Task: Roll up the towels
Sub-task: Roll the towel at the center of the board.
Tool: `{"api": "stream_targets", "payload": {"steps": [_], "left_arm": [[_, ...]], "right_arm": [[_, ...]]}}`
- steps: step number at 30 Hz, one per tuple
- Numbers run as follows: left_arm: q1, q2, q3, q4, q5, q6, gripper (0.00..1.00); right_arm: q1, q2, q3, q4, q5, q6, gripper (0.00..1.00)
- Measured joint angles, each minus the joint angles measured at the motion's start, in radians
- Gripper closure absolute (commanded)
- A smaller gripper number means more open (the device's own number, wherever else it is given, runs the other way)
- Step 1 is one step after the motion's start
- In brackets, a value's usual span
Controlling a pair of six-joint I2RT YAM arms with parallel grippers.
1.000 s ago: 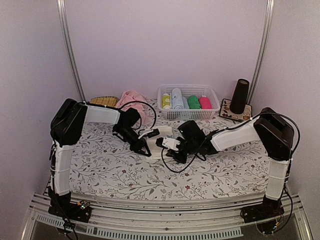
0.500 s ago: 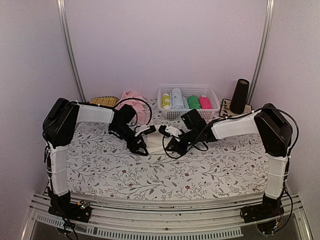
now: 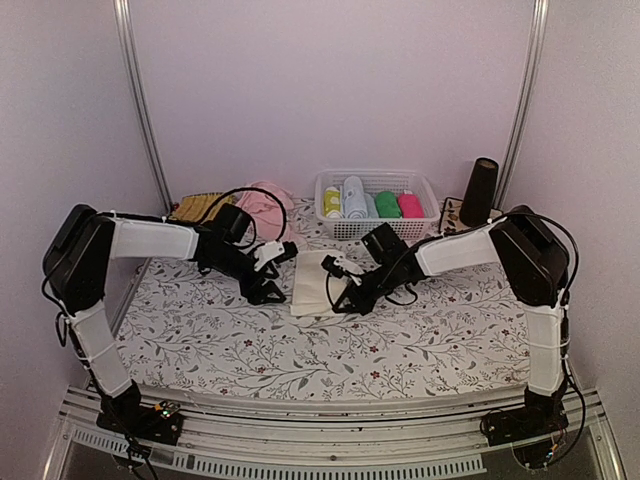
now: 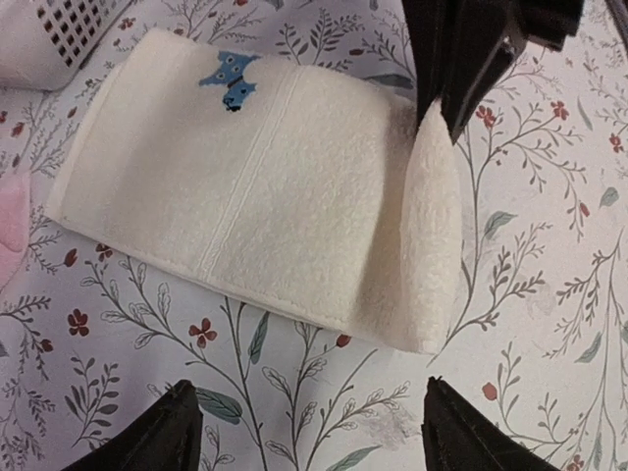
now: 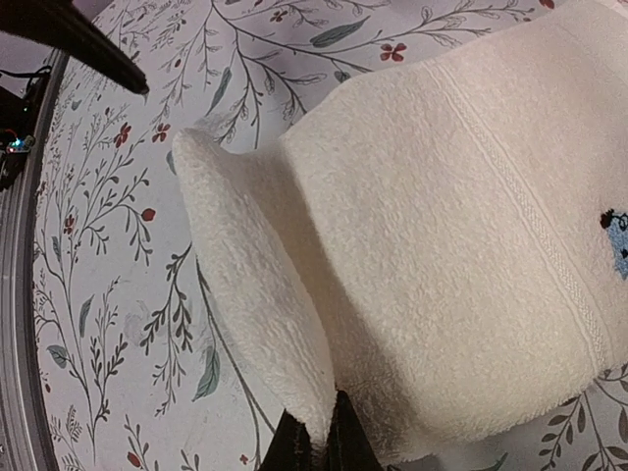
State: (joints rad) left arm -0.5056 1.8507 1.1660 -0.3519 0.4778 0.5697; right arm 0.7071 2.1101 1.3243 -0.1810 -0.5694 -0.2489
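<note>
The cream towel (image 3: 316, 282) lies folded on the floral table cover, a small blue motif (image 4: 232, 78) near one end. My right gripper (image 5: 319, 439) is shut on a raised fold at the towel's near end (image 4: 437, 186), pinching it up into a ridge. My left gripper (image 4: 309, 432) stands open just off the towel's left edge, over bare cover, holding nothing; in the top view the left gripper (image 3: 270, 292) is left of the towel and the right gripper (image 3: 340, 300) is at its near right corner. The pink towel (image 3: 262, 203) lies crumpled at the back.
A white basket (image 3: 430, 215) at the back holds yellow-green, light blue, green and magenta rolls. A black cone (image 3: 480, 190) stands on a mat at the back right. A woven yellow item (image 3: 198, 206) lies back left, beside the pink towel.
My left gripper has opened, let go of the cream towel and drawn back to the left. The right gripper stays shut on the towel, which has stayed in about the same place and lies flatter.
</note>
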Motion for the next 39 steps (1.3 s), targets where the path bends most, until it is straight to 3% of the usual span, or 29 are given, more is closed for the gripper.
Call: {"api": "stream_targets", "payload": {"steps": [13, 18, 25, 39], "left_arm": [[-0.147, -0.202, -0.351, 0.434, -0.195, 0.183, 0.39], [-0.204, -0.218, -0.419, 0.575, -0.255, 0.277, 0.46], [-0.300, -0.178, -0.491, 0.770, -0.401, 0.438, 0.46], [-0.325, -0.028, -0.413, 0.803, -0.556, 0.556, 0.46]], "right_arm": [[-0.054, 0.051, 0.060, -0.036, -0.059, 0.158, 0.98], [-0.054, 0.058, 0.074, -0.052, -0.061, 0.182, 0.98], [-0.054, 0.068, 0.089, -0.065, -0.063, 0.187, 0.98], [-0.054, 0.127, 0.198, -0.144, -0.070, 0.182, 0.97]]}}
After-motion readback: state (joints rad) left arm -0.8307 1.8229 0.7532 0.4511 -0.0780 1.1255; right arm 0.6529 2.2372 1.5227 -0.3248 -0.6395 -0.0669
